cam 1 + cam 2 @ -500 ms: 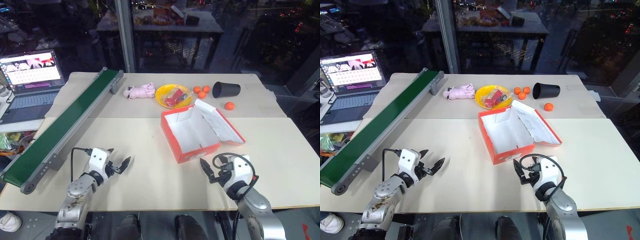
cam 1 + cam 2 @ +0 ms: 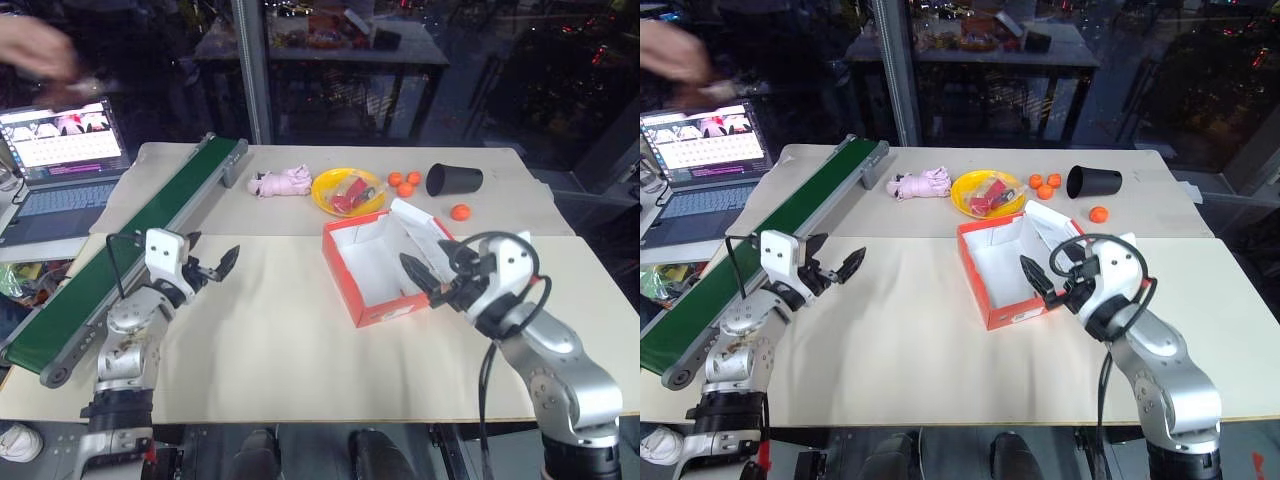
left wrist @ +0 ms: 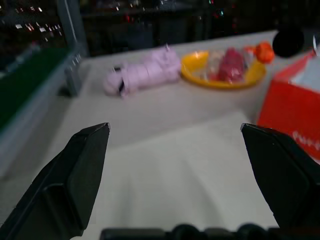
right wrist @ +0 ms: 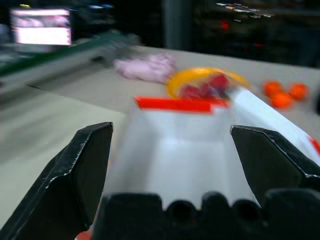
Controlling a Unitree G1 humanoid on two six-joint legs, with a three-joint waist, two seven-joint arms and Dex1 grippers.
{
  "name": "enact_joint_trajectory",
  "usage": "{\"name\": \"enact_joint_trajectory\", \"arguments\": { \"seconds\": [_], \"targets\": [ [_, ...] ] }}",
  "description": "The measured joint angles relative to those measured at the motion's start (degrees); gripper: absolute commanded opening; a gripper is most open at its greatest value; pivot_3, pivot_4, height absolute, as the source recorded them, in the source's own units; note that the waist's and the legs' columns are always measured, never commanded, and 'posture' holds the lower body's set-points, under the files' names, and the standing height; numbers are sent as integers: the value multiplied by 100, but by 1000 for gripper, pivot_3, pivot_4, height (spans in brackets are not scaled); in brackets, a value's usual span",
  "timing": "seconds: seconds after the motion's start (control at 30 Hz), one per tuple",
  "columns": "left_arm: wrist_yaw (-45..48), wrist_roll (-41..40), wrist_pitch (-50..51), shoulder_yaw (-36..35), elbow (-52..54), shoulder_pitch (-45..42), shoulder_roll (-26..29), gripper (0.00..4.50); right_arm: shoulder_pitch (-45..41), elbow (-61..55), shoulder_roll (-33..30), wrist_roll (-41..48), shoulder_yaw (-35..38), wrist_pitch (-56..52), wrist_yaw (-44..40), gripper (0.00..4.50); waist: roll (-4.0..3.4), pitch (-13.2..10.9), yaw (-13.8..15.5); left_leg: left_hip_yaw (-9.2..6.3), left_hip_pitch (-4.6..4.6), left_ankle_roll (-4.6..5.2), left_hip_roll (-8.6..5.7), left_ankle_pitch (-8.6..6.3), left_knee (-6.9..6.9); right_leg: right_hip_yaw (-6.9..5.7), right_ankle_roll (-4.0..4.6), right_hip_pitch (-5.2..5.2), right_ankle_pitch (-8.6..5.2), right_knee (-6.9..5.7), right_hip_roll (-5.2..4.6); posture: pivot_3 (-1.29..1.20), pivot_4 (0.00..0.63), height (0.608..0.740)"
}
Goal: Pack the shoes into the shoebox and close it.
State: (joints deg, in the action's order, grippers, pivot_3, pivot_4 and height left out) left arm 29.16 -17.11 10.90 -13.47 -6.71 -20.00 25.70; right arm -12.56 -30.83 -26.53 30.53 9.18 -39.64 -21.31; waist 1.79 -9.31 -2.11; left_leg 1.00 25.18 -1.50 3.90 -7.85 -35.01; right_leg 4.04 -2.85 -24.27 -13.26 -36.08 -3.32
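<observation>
A: Desk point(image 2: 300, 340), pale top, two boards butted together. Long green conveyor point(image 2: 130, 245) runs along the left side, near to far. Laptop point(image 2: 62, 150) off the left edge, screen lit; a person's hand point(image 2: 40, 45) blurred above it.

B: The shoebox?

A: Shoebox point(image 2: 372, 268), red-orange, white inside, sits at mid-desk, right of centre. Lid hangs open toward the right. Nothing visible inside it. No shoes seen anywhere on the desk.

B: Arms?

A: Right pincer point(image 2: 421, 275) is held over the box's near right corner, fingers spread wide, holding nothing; its wrist view looks straight into the white interior. Left pincer point(image 2: 215, 266) is above bare desk just beside the conveyor, well apart from the box, fingers also spread, empty.

B: Smaller things?

A: Far side, left to right: pink plush toy point(image 2: 282, 182), yellow bowl point(image 2: 347, 191) with red items in it, black cup point(image 2: 453, 179) on its side. Small orange balls point(image 2: 404, 184) between bowl and cup, one more point(image 2: 460, 212) near the cup.
</observation>
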Motion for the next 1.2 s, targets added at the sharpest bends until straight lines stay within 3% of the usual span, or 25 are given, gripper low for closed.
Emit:
{"name": "enact_joint_trajectory", "arguments": {
  "seconds": [0.27,0.63,1.2],
  "targets": [
    [-469,54,211,-28,379,40,24,4500,-840,650,39,-115,-621,-119,-244,4475,3,-2,1,0,7,1,-2,0,4,0,12,-1,7,4,-1,0,150,740],
    [-993,176,450,-204,514,599,23,4500,-1211,1689,560,-494,-1524,312,-897,4475,3,-2,-22,0,4,2,1,2,-9,0,3,-2,11,-7,1,0,150,740],
    [-1477,129,1089,-654,692,204,357,4500,-1633,1903,864,-576,-1779,411,-1338,4475,8,-4,1,1,5,1,2,2,-6,-3,20,-4,21,-7,1,0,150,740]
  ]
}}
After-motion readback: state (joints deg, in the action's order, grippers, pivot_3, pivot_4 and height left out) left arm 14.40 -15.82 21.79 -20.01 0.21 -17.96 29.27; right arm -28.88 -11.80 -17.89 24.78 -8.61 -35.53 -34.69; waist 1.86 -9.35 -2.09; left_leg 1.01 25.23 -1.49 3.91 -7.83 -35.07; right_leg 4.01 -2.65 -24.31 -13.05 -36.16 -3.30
